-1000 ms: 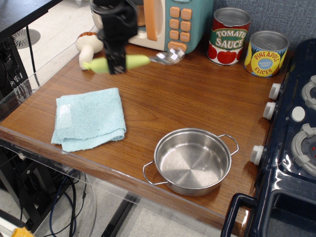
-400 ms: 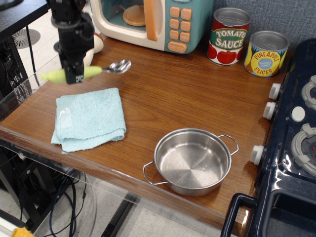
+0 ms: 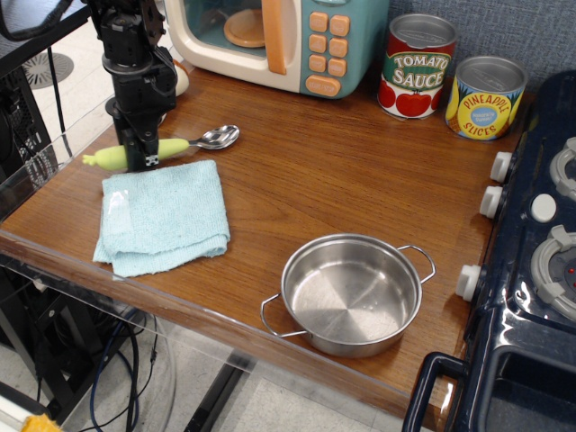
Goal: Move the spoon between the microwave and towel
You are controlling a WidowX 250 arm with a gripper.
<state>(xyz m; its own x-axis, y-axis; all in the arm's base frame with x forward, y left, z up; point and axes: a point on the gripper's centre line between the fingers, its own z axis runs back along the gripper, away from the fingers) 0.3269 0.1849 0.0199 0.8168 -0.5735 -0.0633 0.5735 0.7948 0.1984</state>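
The gripper [image 3: 144, 155] clamps its jaws on the spoon [image 3: 166, 147] mid-handle, likely to keep it level, low over the wood just beyond the towel's [image 3: 165, 217] far edge, with the microwave [image 3: 279, 40] behind. 1 chunky yellow-green handle, small shiny bowl pointing right: it looks placed, pending release.

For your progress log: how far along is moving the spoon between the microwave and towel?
Done: the spoon is carried to the strip between microwave and towel. In hand: the gripper grips its handle, low over the wood. Left: release and withdraw.
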